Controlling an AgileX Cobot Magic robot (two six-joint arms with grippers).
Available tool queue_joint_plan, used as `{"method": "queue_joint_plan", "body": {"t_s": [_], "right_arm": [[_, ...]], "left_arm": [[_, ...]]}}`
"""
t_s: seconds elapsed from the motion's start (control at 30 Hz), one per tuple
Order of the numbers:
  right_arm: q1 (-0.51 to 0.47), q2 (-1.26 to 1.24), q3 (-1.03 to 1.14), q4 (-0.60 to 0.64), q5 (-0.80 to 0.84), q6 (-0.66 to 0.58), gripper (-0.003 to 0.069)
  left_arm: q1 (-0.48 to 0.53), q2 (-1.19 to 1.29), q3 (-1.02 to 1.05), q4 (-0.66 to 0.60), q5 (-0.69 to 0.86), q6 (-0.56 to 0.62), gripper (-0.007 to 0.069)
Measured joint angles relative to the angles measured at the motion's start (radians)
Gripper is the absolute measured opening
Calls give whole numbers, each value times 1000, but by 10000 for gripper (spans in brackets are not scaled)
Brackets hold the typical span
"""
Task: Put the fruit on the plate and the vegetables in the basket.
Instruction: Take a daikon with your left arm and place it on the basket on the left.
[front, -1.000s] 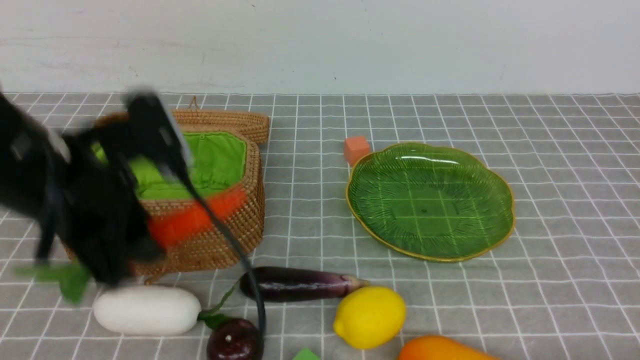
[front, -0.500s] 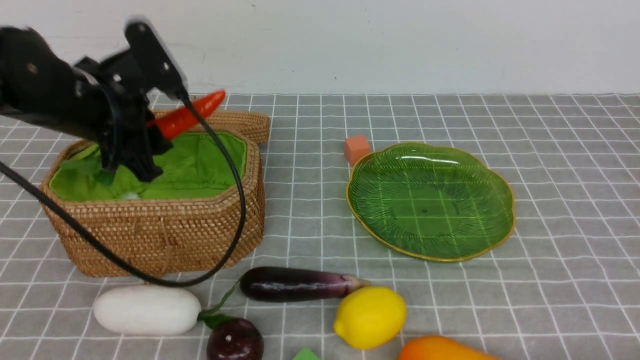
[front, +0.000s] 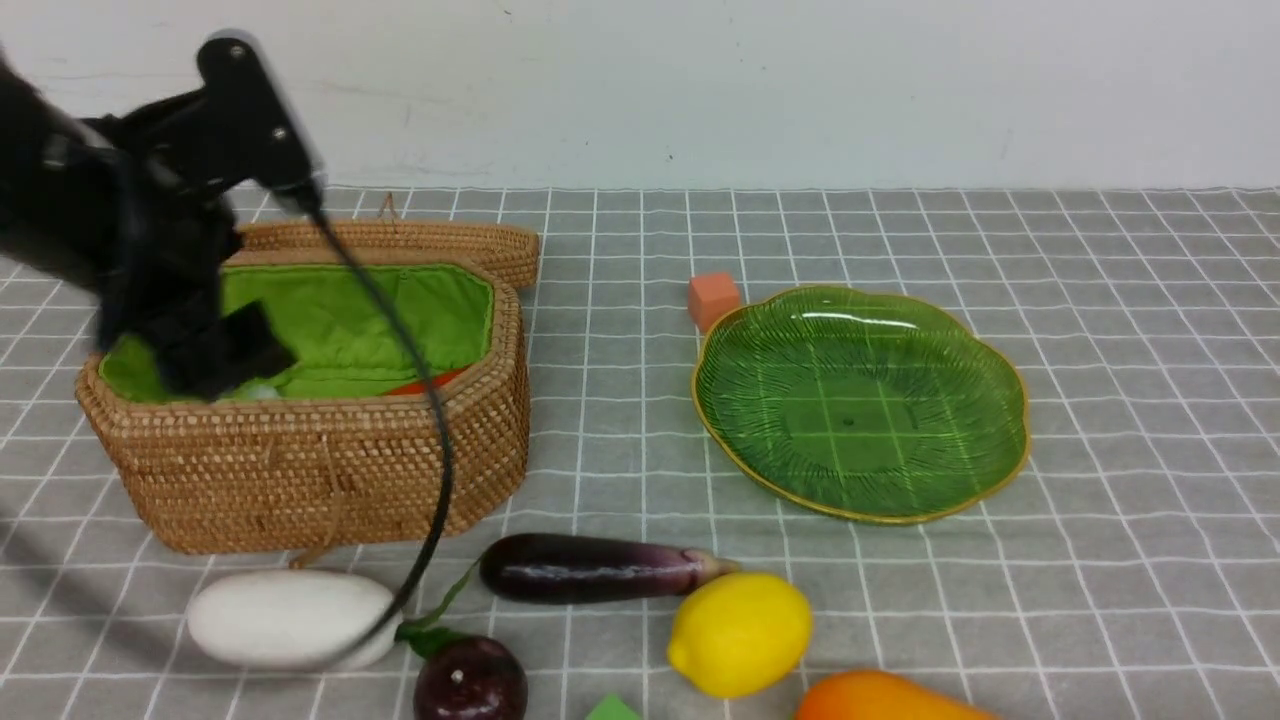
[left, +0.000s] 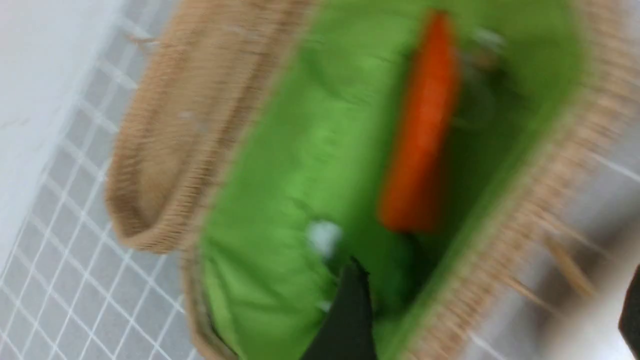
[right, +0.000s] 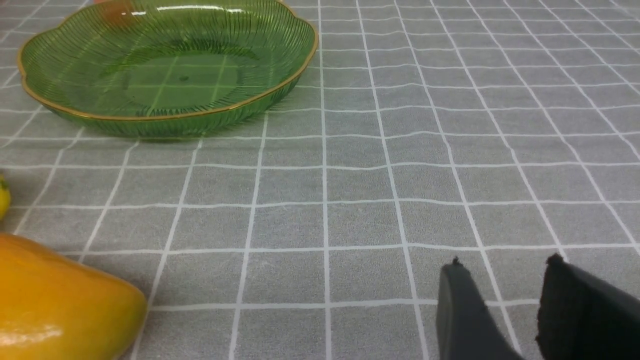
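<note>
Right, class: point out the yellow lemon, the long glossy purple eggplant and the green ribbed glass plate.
Yellow lemon (front: 742, 634): front view, middle of its side.
Long glossy purple eggplant (front: 590, 570): front view, middle of its body.
Green ribbed glass plate (front: 858, 516): front view, near rim.

1. A plain white wall (front: 900, 90), marked by faint scratches and small dark specks.
2. In front of the wall, a grey cloth (front: 1130, 450) with white grid lines, slightly wavy.
3. Soft, even light on the cloth before the wall.
</note>
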Motion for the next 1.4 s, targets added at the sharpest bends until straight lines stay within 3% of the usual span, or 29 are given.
{"method": "queue_joint_plan", "body": {"t_s": [0.17, 0.43, 0.73, 1.0, 1.2, 1.4], "right_arm": [[0, 0, 0, 0, 0, 0, 241], [0, 0, 0, 0, 0, 0, 241], [0, 0, 0, 0, 0, 0, 241], [0, 0, 0, 0, 0, 0, 241], [0, 0, 0, 0, 0, 0, 241], [0, 0, 0, 0, 0, 0, 241]], "left_arm": [[-57, -61, 149, -19, 56, 41, 589], [-127, -33, 460, 47, -247, 41, 563], [-127, 137, 479, 176, -374, -52, 582], [-127, 178, 458, 177, -293, -80, 528], [-127, 85, 388, 177, -146, -84, 528], [-127, -75, 207, 178, -25, -175, 528]]}}
